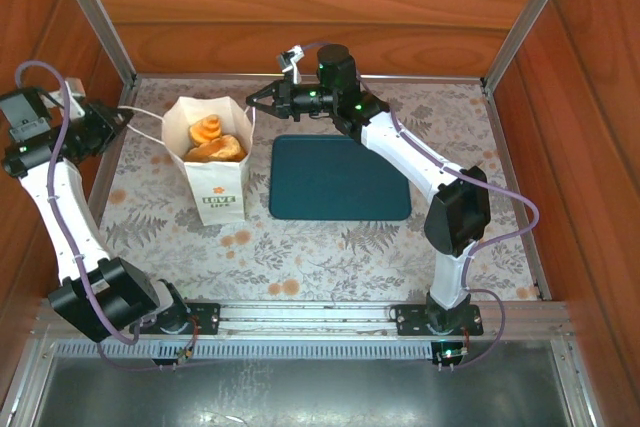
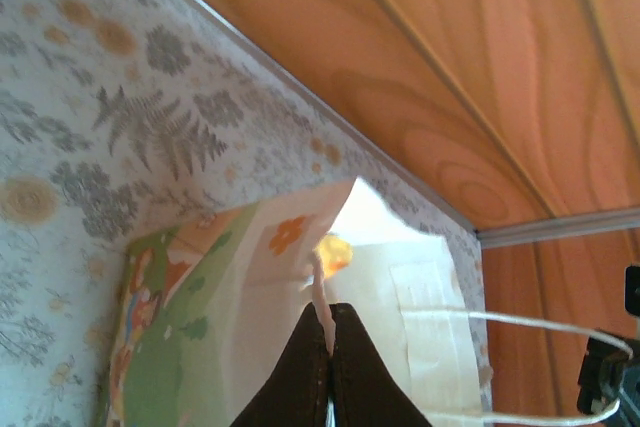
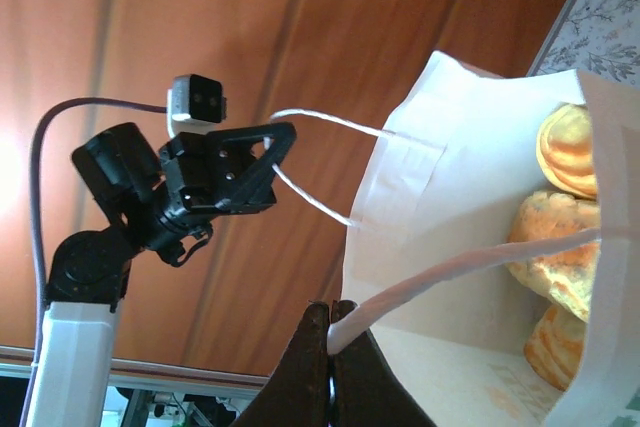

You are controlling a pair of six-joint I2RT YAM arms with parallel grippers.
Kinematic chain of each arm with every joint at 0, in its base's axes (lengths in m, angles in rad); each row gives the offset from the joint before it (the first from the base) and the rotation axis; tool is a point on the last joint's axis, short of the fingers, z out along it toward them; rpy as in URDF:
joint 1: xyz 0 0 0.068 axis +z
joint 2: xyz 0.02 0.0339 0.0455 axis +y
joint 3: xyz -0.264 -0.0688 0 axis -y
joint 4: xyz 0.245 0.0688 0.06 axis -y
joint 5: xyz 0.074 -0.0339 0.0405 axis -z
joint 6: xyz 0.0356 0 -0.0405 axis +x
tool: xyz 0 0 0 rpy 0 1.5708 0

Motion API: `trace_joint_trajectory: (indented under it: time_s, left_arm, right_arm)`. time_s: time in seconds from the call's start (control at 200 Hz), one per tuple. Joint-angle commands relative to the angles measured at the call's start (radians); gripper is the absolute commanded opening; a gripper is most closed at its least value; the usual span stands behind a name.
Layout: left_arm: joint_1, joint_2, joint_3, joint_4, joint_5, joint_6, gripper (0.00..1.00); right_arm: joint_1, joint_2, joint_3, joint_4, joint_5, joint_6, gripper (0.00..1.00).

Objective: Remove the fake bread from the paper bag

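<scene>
While the paper bag (image 1: pixel 222 192) is standing upright on the surface (image 1: pixel 330 247) just left of a teal mat (image 1: pixel 340 179), the top view is showing both arms acting as spreaders. The left jaws are pressing together on the left cord handle (image 1: pixel 148 114), and the right jaws are pinching the opposite handle. By my judgement, this is holding the mouth wide over the fake bread (image 1: pixel 214 139) lying inside. The left arm (image 1: pixel 62 197) is folding out towards the side wall, and the right arm (image 1: pixel 410 157) is reaching far across the mat.

From the left wrist, the jaws are clamping flat on that thin cord (image 2: pixel 320 297), with the bag (image 2: pixel 250 287) beyond and a golden glimpse of bread (image 2: pixel 334 253) in its opening.

From the right wrist, the jaws are pinching the right cord handle (image 3: pixel 450 267), which is running taut across the mouth. Pastries (image 3: pixel 555 237) are sitting inside the bag (image 3: pixel 420 207), and the left jaws are gripping the far cord (image 3: pixel 320 122).
</scene>
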Motion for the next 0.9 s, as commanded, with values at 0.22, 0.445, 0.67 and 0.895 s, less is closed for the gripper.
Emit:
trace_joint_trajectory:
  time_s: [0.22, 0.445, 0.67, 0.895]
  left_arm:
    - [0.010, 0.054, 0.232, 0.005, -0.174, -0.022, 0.00]
    - [0.002, 0.071, 0.295, 0.002, -0.190, 0.008, 0.00]
    - [-0.145, 0.078, 0.232, 0.001, -0.184, 0.100, 0.00]
    - [-0.261, 0.101, 0.183, 0.002, -0.194, 0.111, 0.00]
  right_arm:
    - [0.035, 0.091, 0.083, 0.053, -0.001, 0.024, 0.00]
    - [0.042, 0.148, 0.061, 0.083, 0.011, 0.047, 0.00]
    - [0.045, 0.115, -0.085, 0.079, 0.044, 0.007, 0.00]
    - [0.036, 0.054, -0.234, 0.040, 0.121, -0.052, 0.00]
